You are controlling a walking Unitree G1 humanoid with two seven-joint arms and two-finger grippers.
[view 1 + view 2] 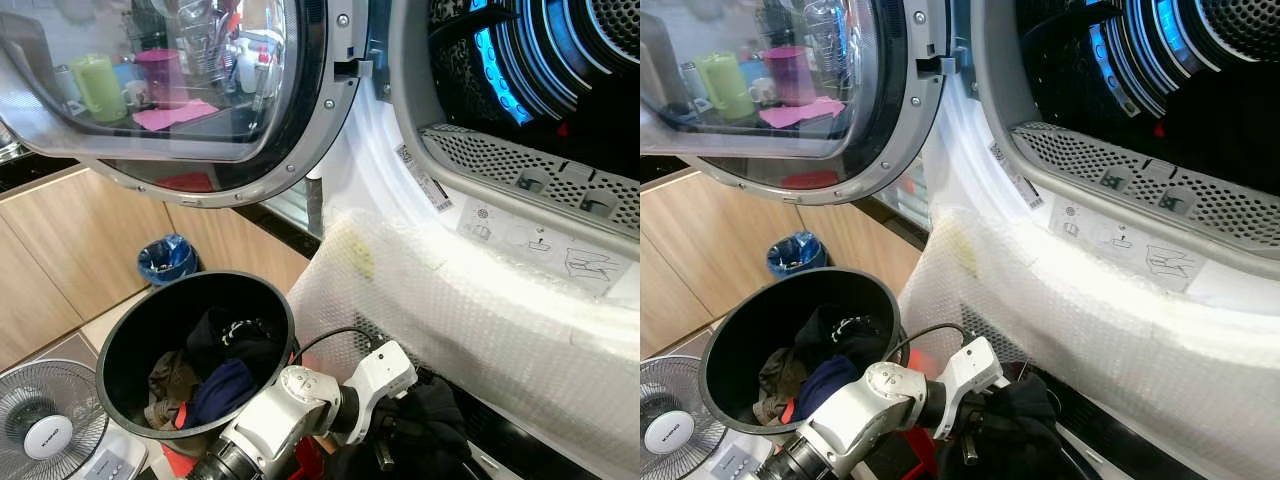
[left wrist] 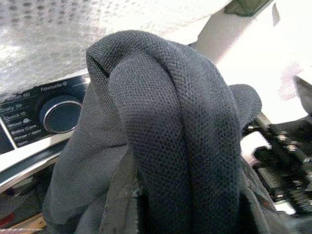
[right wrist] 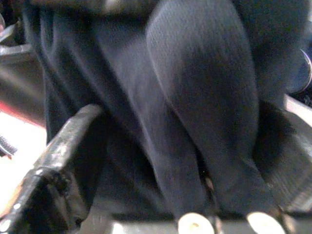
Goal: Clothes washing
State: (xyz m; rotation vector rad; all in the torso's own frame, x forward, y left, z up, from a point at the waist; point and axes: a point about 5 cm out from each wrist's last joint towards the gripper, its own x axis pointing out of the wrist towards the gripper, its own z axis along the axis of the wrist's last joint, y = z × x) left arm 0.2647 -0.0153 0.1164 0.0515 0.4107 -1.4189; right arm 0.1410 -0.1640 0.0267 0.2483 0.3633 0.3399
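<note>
A black garment [image 1: 432, 418] hangs bunched below the machine's open drum [image 1: 540, 70], low in front of me. My left gripper [image 1: 392, 440] reaches in from the bottom and is shut on this garment, which drapes thickly over its fingers in the left wrist view [image 2: 170, 122]. The same dark cloth [image 3: 195, 97] presses close against my right gripper in the right wrist view. A black bucket [image 1: 120, 330] stands to the left with several dark and tan clothes [image 1: 215, 380] inside. The round glass door [image 1: 180, 90] is swung open to the left.
Bubble wrap [image 1: 450, 300] covers the machine's front below the drum. A control dial [image 2: 61, 114] sits on a lower panel. A white fan [image 1: 45, 425] stands at bottom left. A blue-lined bin [image 1: 167, 258] sits by the wooden cabinets [image 1: 70, 240].
</note>
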